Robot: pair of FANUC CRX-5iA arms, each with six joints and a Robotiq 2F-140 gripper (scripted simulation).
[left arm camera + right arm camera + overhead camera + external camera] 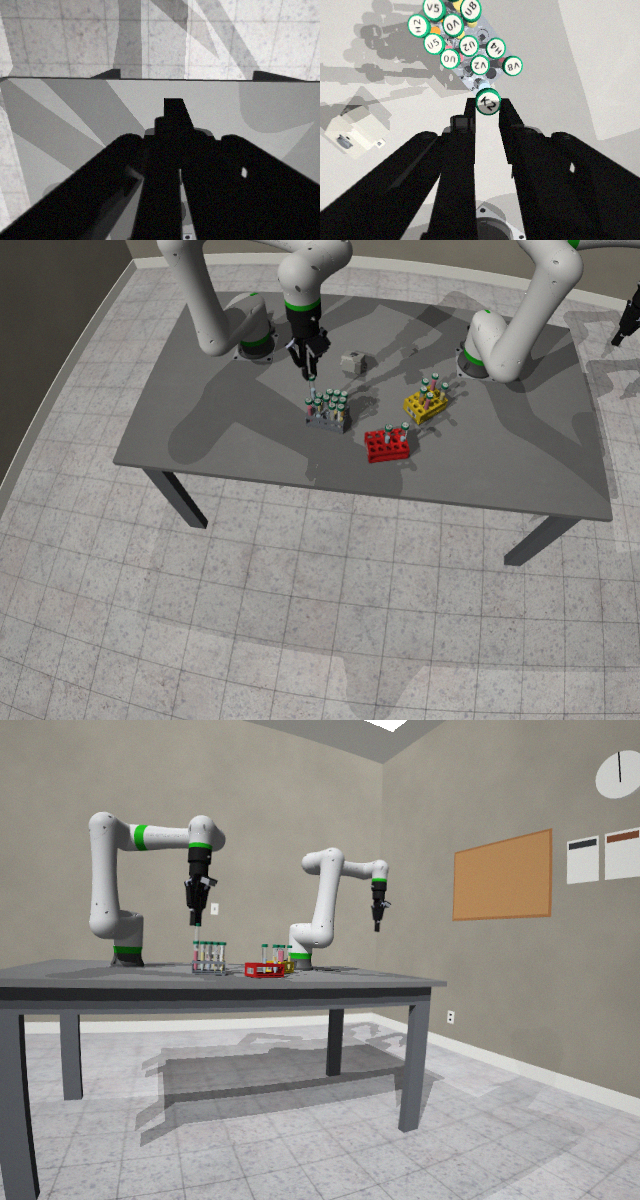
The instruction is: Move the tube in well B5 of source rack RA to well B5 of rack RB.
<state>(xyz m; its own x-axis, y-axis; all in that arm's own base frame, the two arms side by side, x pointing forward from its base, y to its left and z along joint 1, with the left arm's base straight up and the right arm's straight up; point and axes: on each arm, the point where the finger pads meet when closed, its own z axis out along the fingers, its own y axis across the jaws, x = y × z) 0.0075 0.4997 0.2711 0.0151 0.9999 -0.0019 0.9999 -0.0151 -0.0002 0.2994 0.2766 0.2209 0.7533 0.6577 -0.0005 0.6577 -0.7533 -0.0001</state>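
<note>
Top view — red rack between grey, yellow racks.

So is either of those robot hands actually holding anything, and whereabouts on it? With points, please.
Yes: the right hand (308,375) (195,923) (488,106) grips a test tube (312,391) (197,933) (488,101) at its capped top end. The left hand (615,342) (376,929) (174,101) is shut on nothing.

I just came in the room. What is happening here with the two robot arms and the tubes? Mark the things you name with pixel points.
The right gripper (309,375) (195,923) (487,112) holds the K2 tube (312,390) (197,933) (488,101) by its top, raised higher than the other tubes in the grey rack (325,423) (208,971) (492,32). Whether its bottom end is fully out, I cannot tell. It is not in the yellow rack (413,413) (291,967). The left gripper (615,342) (377,929) (172,113) is shut, empty, away from the racks.
</note>
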